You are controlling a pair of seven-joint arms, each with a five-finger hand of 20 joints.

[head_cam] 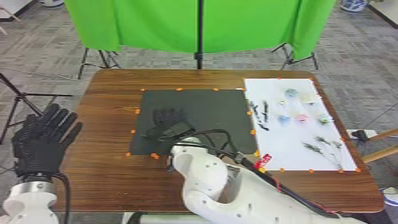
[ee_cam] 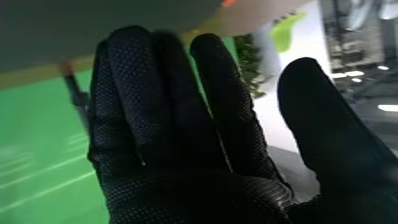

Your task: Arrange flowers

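Note:
In the head view, my right hand (head_cam: 169, 125) is over the dark mat (head_cam: 209, 102), its fingers toward the mat's far side. The right wrist view shows my right hand (ee_cam: 178, 150) with straight fingers and the thumb held apart, holding nothing. My left hand (head_cam: 43, 142) stands open off the table's left edge, fingers extended. On the white sheet (head_cam: 311, 160) at the right lie a blue flower (head_cam: 284, 119), a pink flower (head_cam: 301, 118), pale flowers (head_cam: 309, 99), a blue-green bloom (head_cam: 291, 93), dark green stems (head_cam: 264, 111) and leafy sprigs (head_cam: 324, 150).
Orange tape pieces (head_cam: 179, 89) mark the edges of the mat and sheet on the brown table (head_cam: 115, 120). A red tag (head_cam: 263, 161) hangs by the right arm near the sheet's near left corner. A green screen (head_cam: 151, 25) stands behind the table.

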